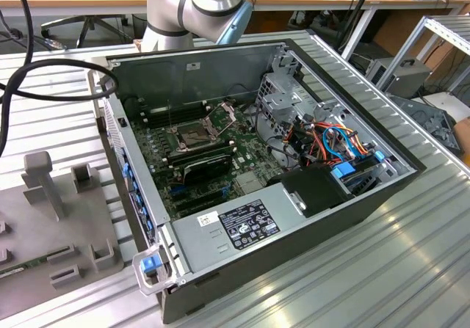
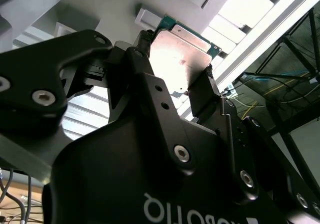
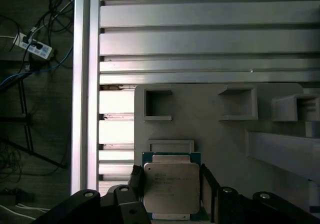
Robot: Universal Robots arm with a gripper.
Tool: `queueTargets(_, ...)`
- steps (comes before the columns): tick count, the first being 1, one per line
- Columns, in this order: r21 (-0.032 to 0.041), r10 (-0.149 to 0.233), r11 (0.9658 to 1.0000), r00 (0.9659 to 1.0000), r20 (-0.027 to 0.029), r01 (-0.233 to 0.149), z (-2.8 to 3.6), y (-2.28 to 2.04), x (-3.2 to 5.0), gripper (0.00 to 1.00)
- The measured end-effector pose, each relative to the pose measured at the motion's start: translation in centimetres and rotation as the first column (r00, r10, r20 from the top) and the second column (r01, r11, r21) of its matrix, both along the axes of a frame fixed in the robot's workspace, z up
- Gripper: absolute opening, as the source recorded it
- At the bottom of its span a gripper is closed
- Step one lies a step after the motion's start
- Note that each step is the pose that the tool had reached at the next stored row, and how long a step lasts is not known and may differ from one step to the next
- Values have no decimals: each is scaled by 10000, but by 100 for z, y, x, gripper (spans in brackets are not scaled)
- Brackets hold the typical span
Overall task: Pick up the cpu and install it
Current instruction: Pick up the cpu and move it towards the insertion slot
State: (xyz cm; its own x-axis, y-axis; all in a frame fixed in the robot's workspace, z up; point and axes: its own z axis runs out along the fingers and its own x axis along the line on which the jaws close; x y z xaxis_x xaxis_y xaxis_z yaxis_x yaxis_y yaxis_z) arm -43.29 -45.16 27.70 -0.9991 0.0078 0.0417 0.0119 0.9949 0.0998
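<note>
The cpu (image 3: 171, 184) is a flat silver-grey square on a green edge, and it sits between two black fingers (image 3: 136, 183). In both wrist views my gripper (image 3: 171, 191) is shut on it from two opposite sides. The cpu (image 2: 182, 58) shines pale between the gripper (image 2: 175, 68) pads. Below it lies a grey fixture plate (image 3: 225, 134) with square pockets; I cannot tell whether the chip touches the plate. In the exterior view the dark socket (image 1: 192, 133) on the green motherboard (image 1: 242, 163) stands with its metal frame (image 1: 222, 115) hinged up.
The open computer case (image 1: 338, 218) lies on a ribbed aluminium table (image 1: 382, 269), with coloured cables (image 1: 330, 141) and a power supply (image 1: 242, 225) inside. The grey fixture plate (image 1: 44, 232) with upright blocks lies at the exterior view's left. The arm (image 1: 191, 5) rises behind the case.
</note>
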Motion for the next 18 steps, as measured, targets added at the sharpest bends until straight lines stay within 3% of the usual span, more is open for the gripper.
queueTargets(18,78,0,10000,10000,0,0,28,0,0,55)
